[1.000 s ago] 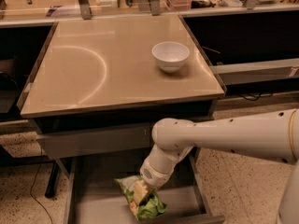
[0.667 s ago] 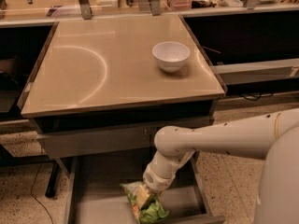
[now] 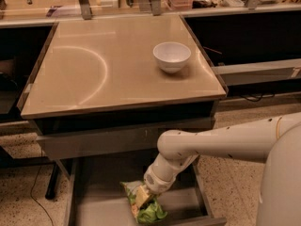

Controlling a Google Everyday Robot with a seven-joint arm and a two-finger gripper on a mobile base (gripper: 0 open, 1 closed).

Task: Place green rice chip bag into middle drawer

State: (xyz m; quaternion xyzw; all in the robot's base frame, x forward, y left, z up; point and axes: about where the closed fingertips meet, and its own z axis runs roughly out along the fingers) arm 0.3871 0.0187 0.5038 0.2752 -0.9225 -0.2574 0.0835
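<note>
The arm reaches down below the table (image 3: 94,65) so that the gripper (image 3: 144,197) sits low inside the open drawer (image 3: 101,208). It is clamped on the top of the chip bag (image 3: 150,213), whose bottom seems to touch the drawer floor, so letting go wouldn't drop it.

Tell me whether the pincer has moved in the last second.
Yes. The pincer dropped slightly, farther below the table edge, at the bag in the drawer.
</note>
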